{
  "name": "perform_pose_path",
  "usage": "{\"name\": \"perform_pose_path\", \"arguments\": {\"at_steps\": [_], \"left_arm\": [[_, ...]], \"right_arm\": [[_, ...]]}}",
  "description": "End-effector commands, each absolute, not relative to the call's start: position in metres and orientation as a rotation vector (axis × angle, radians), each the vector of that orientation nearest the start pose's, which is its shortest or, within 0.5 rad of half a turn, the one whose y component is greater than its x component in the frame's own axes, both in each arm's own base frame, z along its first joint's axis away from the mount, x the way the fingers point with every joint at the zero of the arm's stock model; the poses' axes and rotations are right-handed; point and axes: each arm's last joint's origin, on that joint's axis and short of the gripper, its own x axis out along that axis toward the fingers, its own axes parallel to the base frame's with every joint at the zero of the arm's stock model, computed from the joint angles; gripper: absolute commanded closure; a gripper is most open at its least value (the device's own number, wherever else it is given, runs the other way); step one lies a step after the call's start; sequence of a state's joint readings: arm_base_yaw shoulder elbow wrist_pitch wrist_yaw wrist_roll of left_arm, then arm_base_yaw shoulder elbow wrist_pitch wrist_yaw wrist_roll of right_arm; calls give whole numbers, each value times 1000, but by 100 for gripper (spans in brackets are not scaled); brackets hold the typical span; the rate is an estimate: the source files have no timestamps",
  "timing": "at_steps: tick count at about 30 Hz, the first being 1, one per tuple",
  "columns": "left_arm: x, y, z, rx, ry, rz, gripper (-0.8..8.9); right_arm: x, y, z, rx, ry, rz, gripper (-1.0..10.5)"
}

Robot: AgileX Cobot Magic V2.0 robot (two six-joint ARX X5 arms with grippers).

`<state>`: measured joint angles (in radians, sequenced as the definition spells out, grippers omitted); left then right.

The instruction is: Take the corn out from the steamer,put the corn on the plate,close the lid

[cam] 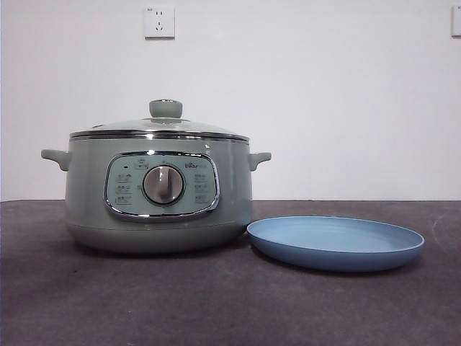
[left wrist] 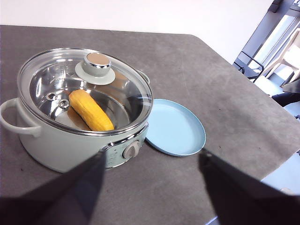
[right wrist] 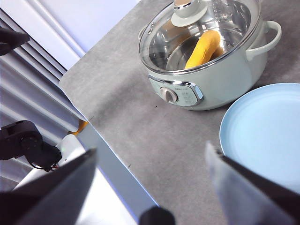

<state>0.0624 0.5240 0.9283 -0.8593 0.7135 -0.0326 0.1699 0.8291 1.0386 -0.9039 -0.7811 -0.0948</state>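
Note:
The sage-green steamer [cam: 158, 191] stands left of centre on the table with its glass lid [cam: 160, 126] on. The corn [left wrist: 91, 110] lies inside it, seen through the glass in the left wrist view and in the right wrist view [right wrist: 204, 48]. The light-blue plate [cam: 335, 242] lies empty just right of the steamer. My left gripper [left wrist: 152, 157] is open and empty, high above the table, off from the steamer's dial side. My right gripper [right wrist: 152, 154] is open and empty, high above the table's front edge near the plate [right wrist: 267, 133]. Neither gripper shows in the front view.
The dark grey table top [cam: 216, 303] stretches in front of the steamer and plate. A white wall with a socket [cam: 159, 21] stands behind. The right wrist view shows the table's front edge [right wrist: 101, 136] and black equipment [right wrist: 26, 143] beyond it.

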Motion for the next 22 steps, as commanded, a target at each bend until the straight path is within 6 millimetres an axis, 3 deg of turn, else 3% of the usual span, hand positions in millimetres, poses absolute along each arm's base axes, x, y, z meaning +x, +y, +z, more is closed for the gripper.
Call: {"name": "perform_pose_path", "arguments": {"at_steps": [1, 10, 22], "left_arm": [[75, -15, 350, -181, 408, -644, 215], [92, -15, 356, -157, 355, -659, 216], [167, -28, 362, -114, 328, -705, 216]], "right_arm": [[131, 43, 353, 121, 629, 945, 344], [131, 43, 353, 121, 630, 945, 344], [132, 44, 353, 120, 632, 942, 344]]}}
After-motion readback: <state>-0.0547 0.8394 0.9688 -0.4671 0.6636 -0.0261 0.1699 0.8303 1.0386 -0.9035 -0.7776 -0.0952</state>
